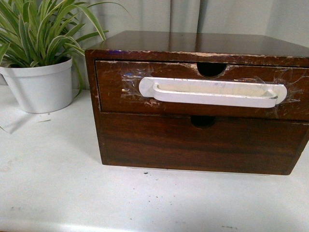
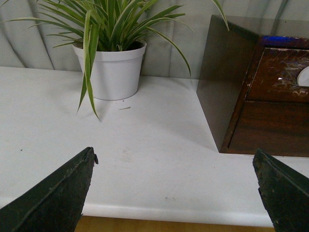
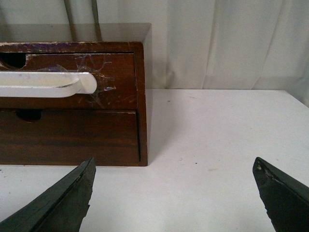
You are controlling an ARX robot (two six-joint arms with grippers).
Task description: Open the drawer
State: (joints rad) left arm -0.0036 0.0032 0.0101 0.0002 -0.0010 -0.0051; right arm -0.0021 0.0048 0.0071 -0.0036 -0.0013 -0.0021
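The drawer (image 1: 120,99) is the upper front of a dark wooden box, scratched, closed flush, with a long white handle (image 1: 212,92) taped across it and a chipped semicircular notch (image 1: 211,69) at its top edge. No arm shows in the front view. My left gripper (image 2: 175,157) is open over bare table, short of the box's left corner; a piece of the drawer (image 2: 277,72) shows there. My right gripper (image 3: 174,162) is open over bare table, off the box's right corner, with the drawer (image 3: 120,72) and the handle's end (image 3: 48,84) ahead of it.
Below the drawer is a plain dark lower drawer front (image 1: 193,142). A spider plant in a white pot (image 1: 41,84) stands to the left of the box. The white table (image 1: 58,193) ends in an edge near my left gripper. A pale curtain (image 3: 231,43) hangs behind.
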